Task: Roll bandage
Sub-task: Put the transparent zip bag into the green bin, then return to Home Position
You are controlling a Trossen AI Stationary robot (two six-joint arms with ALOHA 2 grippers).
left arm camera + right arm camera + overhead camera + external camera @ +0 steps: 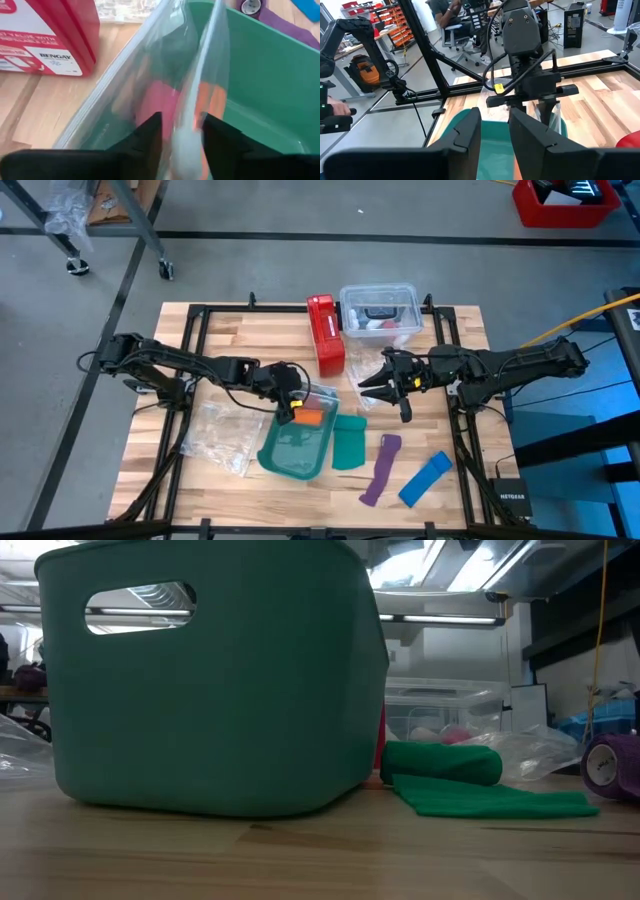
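The green bin (215, 690) fills the low view and hides what is inside it. From above, the bandage (307, 418) is a small bright orange patch at the bin's top edge (blurry behind a clear plastic bag (185, 85)), and the left gripper (290, 406) is letting go of that bag. The right gripper (376, 385) waits near the red box (325, 333) with its fingers spread open.
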